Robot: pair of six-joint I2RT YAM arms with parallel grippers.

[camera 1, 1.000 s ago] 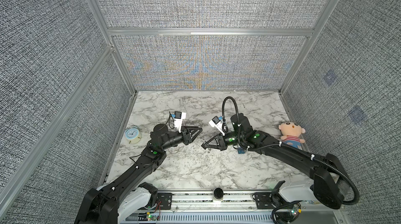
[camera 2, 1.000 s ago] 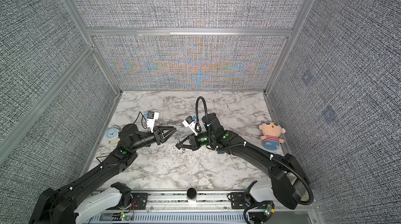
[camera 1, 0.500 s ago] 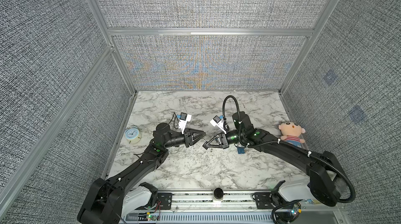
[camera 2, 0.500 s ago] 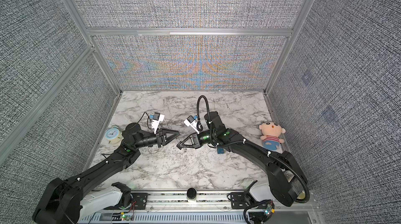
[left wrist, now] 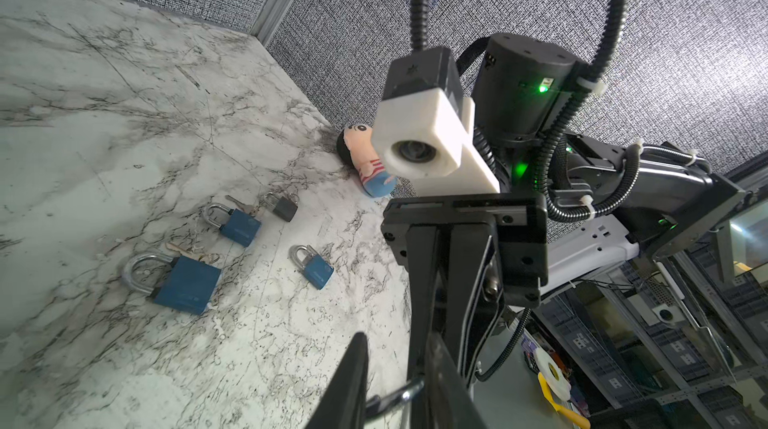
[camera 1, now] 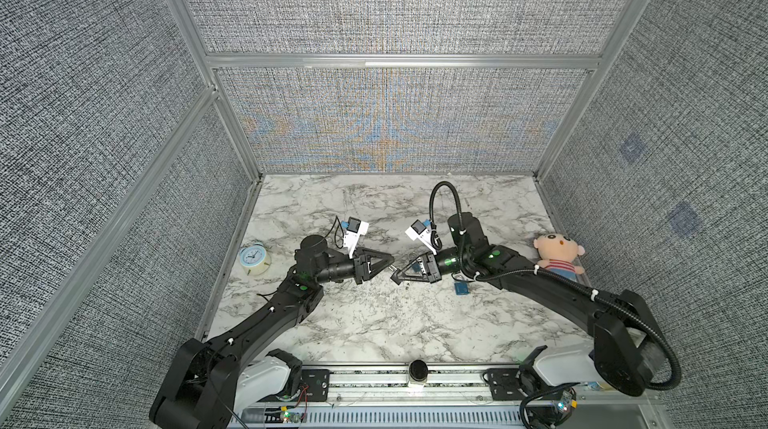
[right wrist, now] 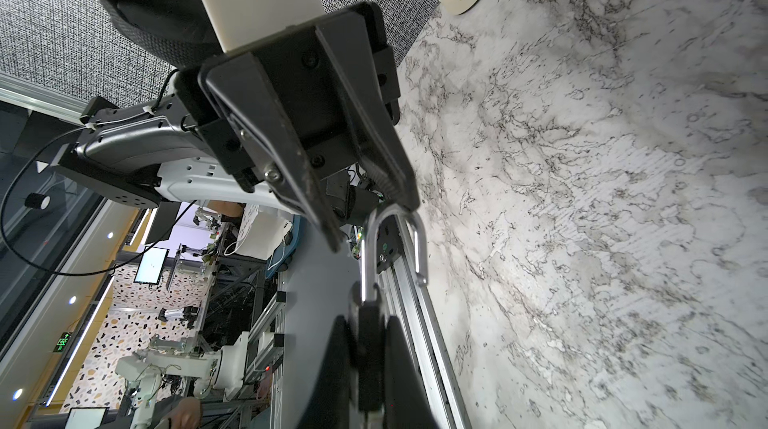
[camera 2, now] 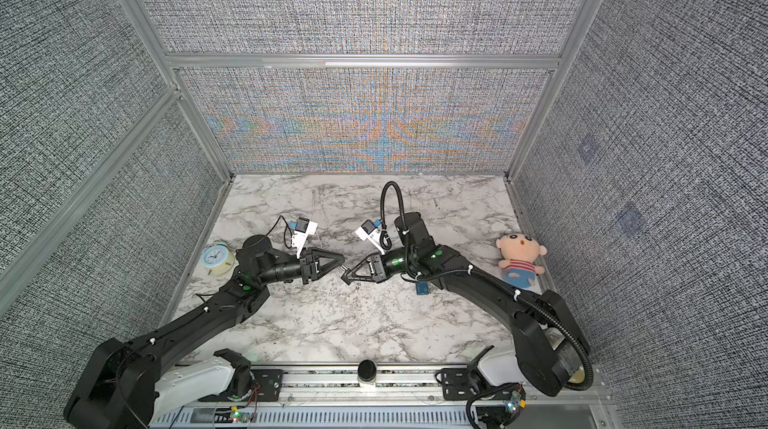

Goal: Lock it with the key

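Spare locks: three blue padlocks [left wrist: 187, 285] and a small dark padlock [left wrist: 284, 208] lie on the worktop [camera 1: 374, 323] near the right arm, with loose keys [left wrist: 185, 249] beside two of them.
Right hand [camera 1: 395, 277]: pressed together on the dark body of the padlock [right wrist: 368, 335], holding it above the worktop.
Shackle [right wrist: 419, 248]: swung open with one leg free, pointing at the left hand.
Left hand [right wrist: 372, 225]: narrowly spread, tips either side of the shackle bow. One finger touches it and the other is just clear.
Alarm clock [camera 1: 254, 258]: left edge of the worktop.
Plush doll [camera 1: 557, 258]: right edge of the worktop.
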